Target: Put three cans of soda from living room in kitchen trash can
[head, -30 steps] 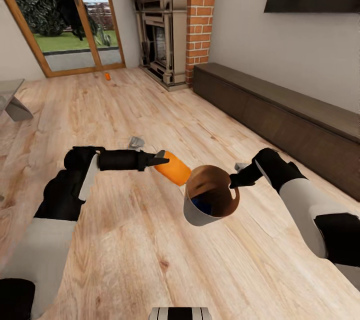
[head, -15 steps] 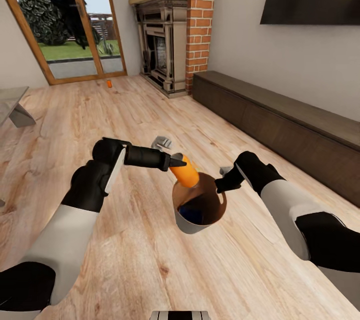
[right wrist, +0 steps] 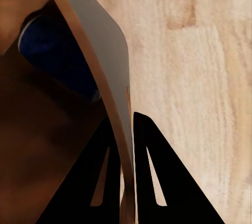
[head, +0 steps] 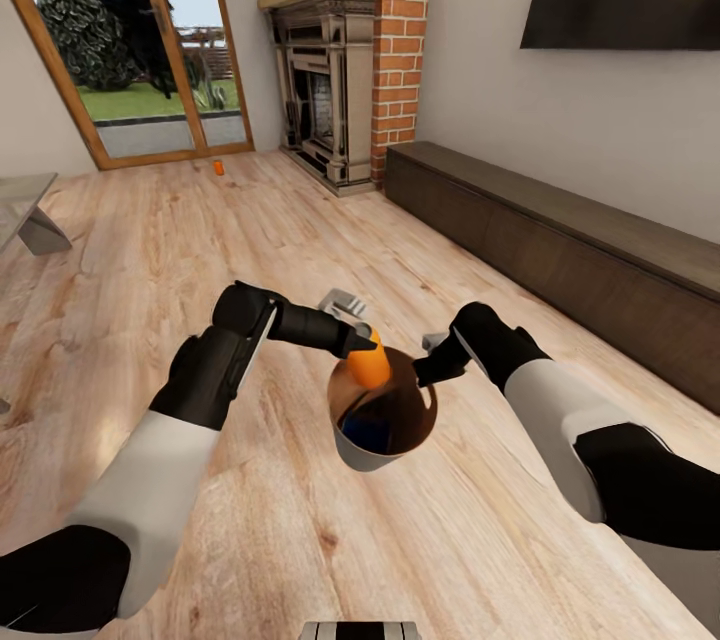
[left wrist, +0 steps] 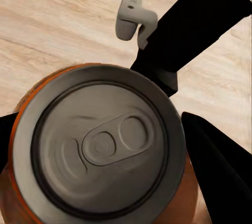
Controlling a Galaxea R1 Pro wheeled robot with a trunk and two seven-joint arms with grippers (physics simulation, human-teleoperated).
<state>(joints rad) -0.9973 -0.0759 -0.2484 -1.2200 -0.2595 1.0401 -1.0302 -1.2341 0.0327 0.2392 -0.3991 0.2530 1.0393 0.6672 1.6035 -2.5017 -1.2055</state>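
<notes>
My left end effector [head: 358,344] is clamped on an orange can [head: 369,368], holding it in the bin's [head: 352,448] mouth. My right end effector [head: 425,372] pinches its rim; a blue can [head: 368,434] lies inside.

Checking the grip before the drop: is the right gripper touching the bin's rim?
Touching. In the right wrist view the right gripper has its two dark fingers closed on the thin wall of the trash can, one on each side.

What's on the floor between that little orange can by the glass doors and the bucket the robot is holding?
Bare wood floor, in the head view. Nothing lies between the far orange can and the bin, apart from the left gripper holding another orange can over its rim.
</notes>
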